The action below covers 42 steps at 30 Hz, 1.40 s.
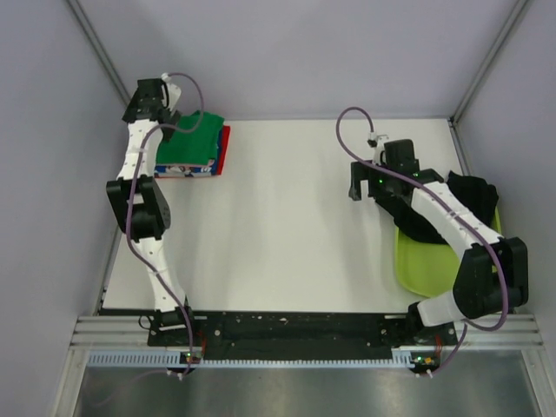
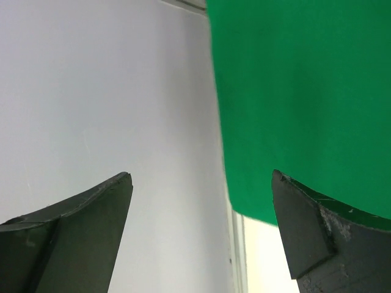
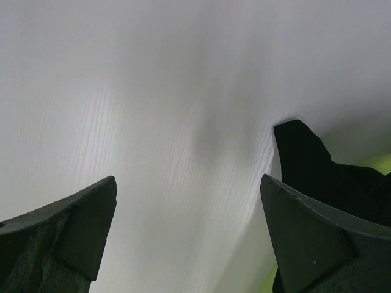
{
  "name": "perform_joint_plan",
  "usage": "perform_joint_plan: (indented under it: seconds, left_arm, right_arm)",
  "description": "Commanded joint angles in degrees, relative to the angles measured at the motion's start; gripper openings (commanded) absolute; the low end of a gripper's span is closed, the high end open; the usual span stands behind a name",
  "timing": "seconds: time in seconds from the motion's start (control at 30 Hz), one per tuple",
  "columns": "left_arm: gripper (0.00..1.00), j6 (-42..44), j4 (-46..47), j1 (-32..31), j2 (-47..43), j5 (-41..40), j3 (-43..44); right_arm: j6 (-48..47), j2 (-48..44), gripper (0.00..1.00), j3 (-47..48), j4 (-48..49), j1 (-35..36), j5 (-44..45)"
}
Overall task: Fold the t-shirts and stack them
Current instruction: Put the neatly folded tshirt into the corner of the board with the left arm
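A folded bright green t-shirt (image 1: 193, 142) lies on top of a stack at the table's far left, with a red tee's edge (image 1: 226, 149) and a blue-white printed one (image 1: 182, 170) under it. It fills the upper right of the left wrist view (image 2: 299, 97). My left gripper (image 1: 163, 97) is open and empty at the stack's far left corner. A black t-shirt (image 1: 473, 198) lies crumpled in the lime-green tub (image 1: 426, 261) at the right; a corner shows in the right wrist view (image 3: 305, 159). My right gripper (image 1: 363, 187) is open and empty over bare table, left of the tub.
Grey walls enclose the table on the left, back and right. The stack sits close to the back left corner. The tub lies along the table's right edge under my right arm.
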Motion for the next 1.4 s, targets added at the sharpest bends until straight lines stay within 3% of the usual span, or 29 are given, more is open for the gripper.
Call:
perform_joint_plan:
  seconds: [0.0, 0.33, 0.43, 0.63, 0.8, 1.0, 1.37]
  left_arm:
    - [0.99, -3.0, 2.9, -3.9, -13.9, 6.2, -9.1]
    - [0.99, -7.7, 3.6, -16.6, -38.6, 24.3, -43.5]
    - [0.99, -10.3, 6.3, -17.8, -45.2, 31.7, -54.3]
    - [0.99, -13.0, 28.4, -17.6, -60.0, 38.6, -81.1]
    - [0.99, -24.5, 51.8, -16.6, -67.3, 33.3, -100.7]
    - [0.99, -26.1, 72.0, -16.3, -67.9, 35.6, -112.8]
    - [0.99, -27.1, 71.8, -16.2, -68.2, 30.7, -112.6]
  right_arm:
    - [0.0, -4.3, 0.99, 1.2, 0.8, 0.3, -0.7]
    - [1.2, -12.4, 0.99, -7.9, 7.3, 0.1, 3.1]
    - [1.3, -16.6, 0.99, -12.2, 10.5, 0.2, 4.0]
    - [0.9, -26.4, 0.99, -22.3, 18.5, 0.1, 8.4]
    - [1.6, -34.0, 0.99, -30.7, 22.9, 0.0, 11.4]
    - [2.2, -39.1, 0.99, -38.1, 28.7, 0.1, 13.6]
    - [3.2, -39.1, 0.99, -40.9, 31.7, 0.1, 13.1]
